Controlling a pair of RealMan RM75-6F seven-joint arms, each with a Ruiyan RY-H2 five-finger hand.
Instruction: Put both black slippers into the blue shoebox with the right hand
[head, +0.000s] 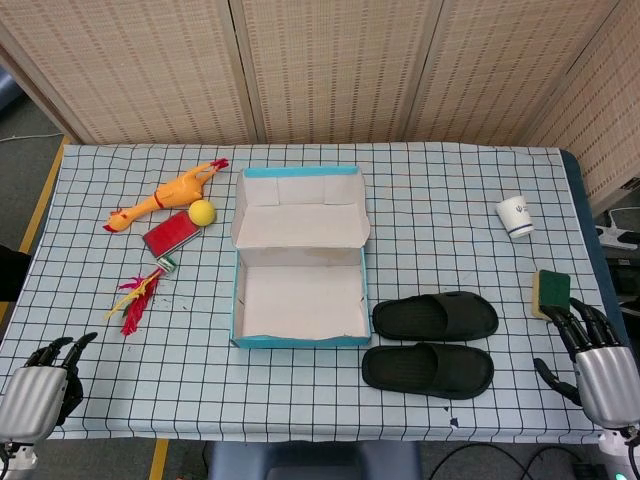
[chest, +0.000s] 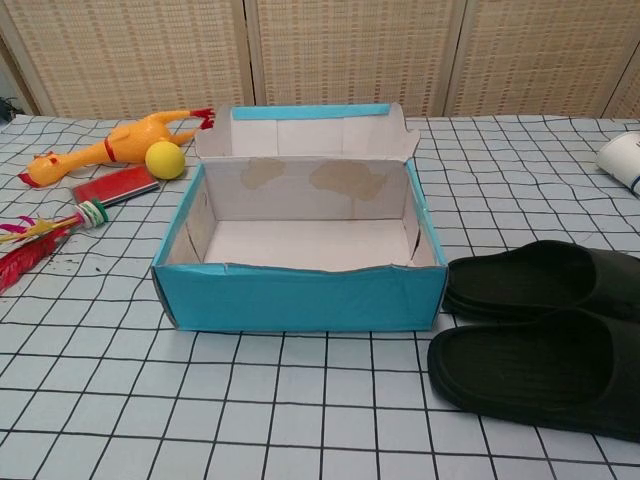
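The blue shoebox (head: 298, 262) stands open in the middle of the worktop (head: 450, 200). Both black slippers (head: 430, 343) lie side by side at its 4 o'clock, just beside it. The right hand (head: 598, 362) at 4 o'clock and the left hand (head: 38, 385) at 8 o'clock hold nothing, fingers apart.

A staged robot test room: a worktop (head: 470, 230) under a checked cloth, woven folding screens (head: 330, 65) behind, cables (head: 520, 462) on the floor.
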